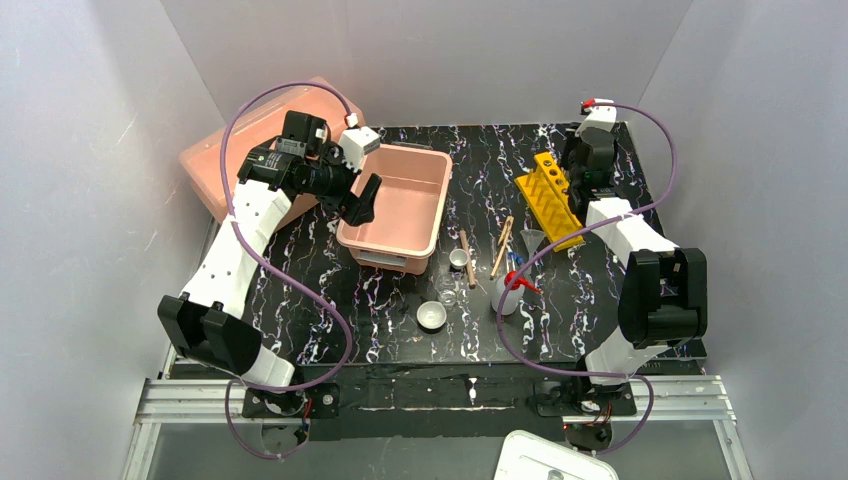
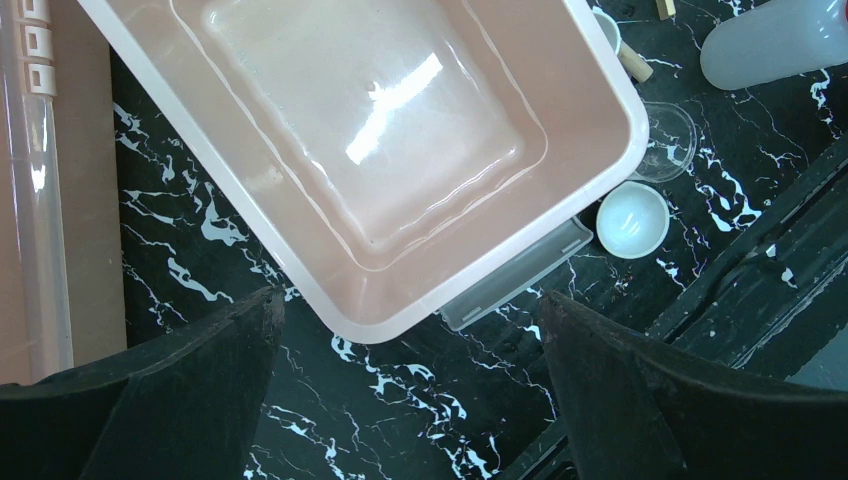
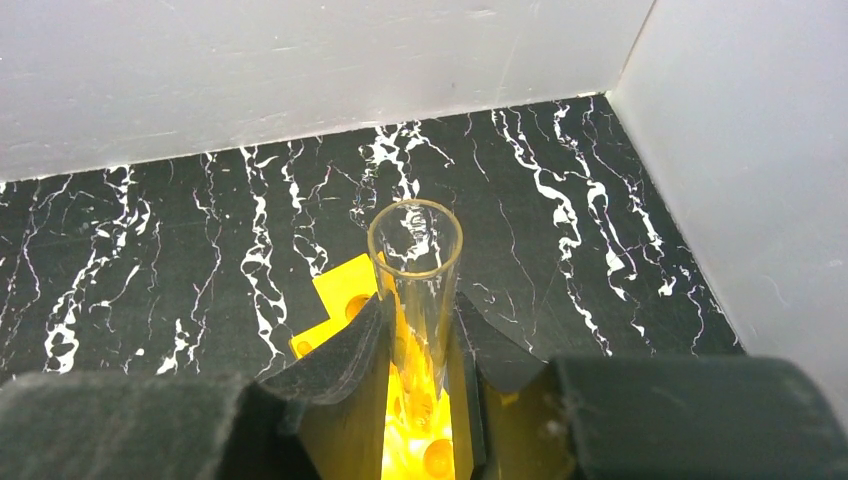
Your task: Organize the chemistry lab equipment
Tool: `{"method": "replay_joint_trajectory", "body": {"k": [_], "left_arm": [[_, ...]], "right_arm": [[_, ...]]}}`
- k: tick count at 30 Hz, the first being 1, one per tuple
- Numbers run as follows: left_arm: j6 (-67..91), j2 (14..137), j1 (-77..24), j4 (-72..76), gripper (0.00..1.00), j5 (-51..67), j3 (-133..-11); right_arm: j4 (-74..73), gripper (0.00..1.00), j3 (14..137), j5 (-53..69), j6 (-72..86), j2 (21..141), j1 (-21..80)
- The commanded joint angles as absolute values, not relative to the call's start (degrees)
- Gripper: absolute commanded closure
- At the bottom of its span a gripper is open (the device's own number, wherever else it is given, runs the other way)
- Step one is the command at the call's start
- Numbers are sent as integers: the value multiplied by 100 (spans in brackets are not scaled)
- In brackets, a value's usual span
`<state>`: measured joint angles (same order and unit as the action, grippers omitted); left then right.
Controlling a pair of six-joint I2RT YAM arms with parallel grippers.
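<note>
Racking step, at 2 o'clock: tube point(image 3: 415, 265) pinched upright in narrowed right gripper point(image 3: 420, 335) over rack point(image 3: 338, 288), foot hidden. At 11 o'clock, left gripper point(image 2: 410, 305) spread wide, empty, above tub point(image 2: 575, 120). Next, likely: careful centring, lowering straight, releasing.

Glossy, smooth pink plastic is noted on the tub point(image 2: 380, 130). The thin tube point(image 3: 415, 265) is recorded as clear and glassy, the yellow holed rack point(image 3: 338, 288) as smooth plastic, the table point(image 3: 180, 250) as marbled black.
</note>
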<state>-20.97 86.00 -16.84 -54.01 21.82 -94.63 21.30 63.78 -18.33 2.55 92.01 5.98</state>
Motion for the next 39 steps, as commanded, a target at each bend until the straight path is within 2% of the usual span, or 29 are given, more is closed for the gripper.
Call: {"method": "replay_joint_trajectory", "body": {"k": [1,28,39], "left_arm": [[-2074,8508,-1654,-5469,2,2225,-9647],[-2179,8393,-1657,-5438,2,2298,-9637],[-2246,8334,-1649,-5395,2,2262,-9668]], "right_arm": [[2655,99,6281,-1918,200,9202,568],[2737,98,5863,-1883,645,9403,571],[2701,73,5546,-1730,798,9286,572]]}}
